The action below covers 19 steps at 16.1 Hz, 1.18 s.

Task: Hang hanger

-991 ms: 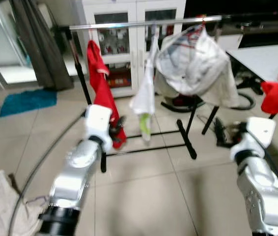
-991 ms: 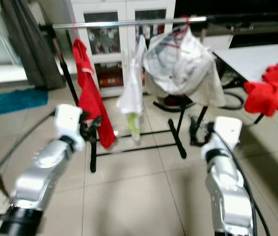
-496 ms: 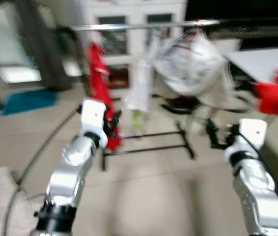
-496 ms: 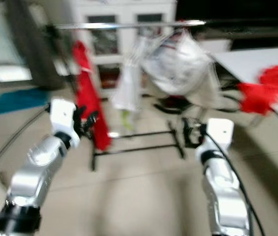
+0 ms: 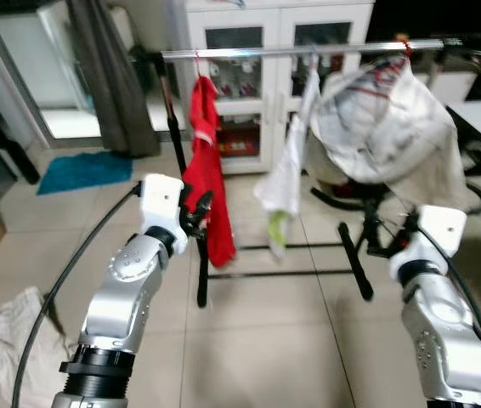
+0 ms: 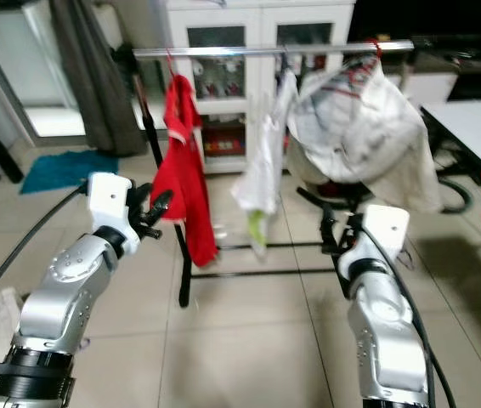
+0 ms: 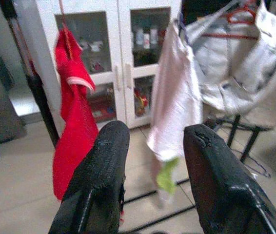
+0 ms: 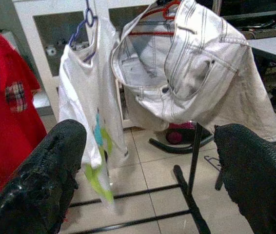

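Hangers carry three garments on the clothes rail (image 5: 308,53): a red hanger (image 8: 163,10) holds the pale jeans (image 5: 389,127) near the rail's right end, a blue hanger (image 8: 88,14) holds the white shirt (image 5: 285,174) at the middle, and the red shirt (image 5: 206,170) hangs near the left end, just beside the black upright (image 5: 181,161). Neither gripper carries a hanger. The left gripper (image 7: 152,165) is raised in front of the rack with its two black fingers (image 7: 104,180) spread apart and nothing between them; in the head views it sits close to the red shirt. The right gripper (image 8: 150,180) is raised below the jeans, fingers (image 8: 45,180) set wide apart, also empty. The rack's black base bars (image 5: 283,272) rest on the tiled floor (image 5: 266,357). Behind the rack stands a white cabinet (image 5: 266,34) with glass doors. A crumpled pale cloth (image 5: 11,336) lies on the floor at the left, and a blue mat (image 5: 83,170) lies farther back.
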### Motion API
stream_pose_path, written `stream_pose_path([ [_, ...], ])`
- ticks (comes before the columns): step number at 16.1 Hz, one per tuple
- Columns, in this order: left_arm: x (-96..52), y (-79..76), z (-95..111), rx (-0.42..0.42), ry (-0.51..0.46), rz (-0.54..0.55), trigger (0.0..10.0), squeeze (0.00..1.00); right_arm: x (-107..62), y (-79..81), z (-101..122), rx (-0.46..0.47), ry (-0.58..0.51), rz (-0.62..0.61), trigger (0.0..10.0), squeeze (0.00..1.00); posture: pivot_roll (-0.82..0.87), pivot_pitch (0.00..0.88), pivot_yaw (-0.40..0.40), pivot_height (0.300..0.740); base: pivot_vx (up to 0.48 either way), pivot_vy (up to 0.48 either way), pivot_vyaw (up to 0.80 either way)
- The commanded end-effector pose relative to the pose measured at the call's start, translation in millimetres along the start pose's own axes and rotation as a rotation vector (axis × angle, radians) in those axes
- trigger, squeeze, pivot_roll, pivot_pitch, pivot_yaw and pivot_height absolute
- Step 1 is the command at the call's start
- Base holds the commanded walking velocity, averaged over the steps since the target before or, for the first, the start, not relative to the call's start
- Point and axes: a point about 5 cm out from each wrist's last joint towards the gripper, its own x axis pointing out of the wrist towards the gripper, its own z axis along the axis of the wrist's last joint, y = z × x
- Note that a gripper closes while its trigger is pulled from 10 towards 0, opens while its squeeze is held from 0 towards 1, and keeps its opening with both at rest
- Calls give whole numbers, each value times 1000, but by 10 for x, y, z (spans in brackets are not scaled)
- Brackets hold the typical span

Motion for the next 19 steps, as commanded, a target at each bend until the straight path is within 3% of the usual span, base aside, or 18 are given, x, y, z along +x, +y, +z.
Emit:
stream_pose_path([
  [1, -24, 99, 31, 15, -2, 27, 10000, 235, 5, 101, 31, 33, -16, 38, 10000, 0, -15, 0, 31, 740, 435, 0, 0],
  [2, -23, 101, 37, 3, -3, 25, 10000, 831, 0, 117, 57, 18, -42, 44, 10000, 0, -14, 0, 30, 740, 454, 0, 0],
  [3, -23, 104, 40, -3, -4, 28, 10000, 871, 0, 124, 53, 5, -39, 46, 10000, 0, -14, 0, 30, 740, 458, 0, 0],
  [8, -19, 130, 53, 17, -4, 44, 10000, 820, 20, 153, 67, -3, -54, 66, 10000, 0, -7, 0, 26, 740, 424, 0, 0],
  [19, -1, 119, 56, 16, -2, 44, 10000, 827, 49, 183, 78, -12, -58, 105, 10000, 0, -7, 0, 22, 740, 409, 0, 0],
])
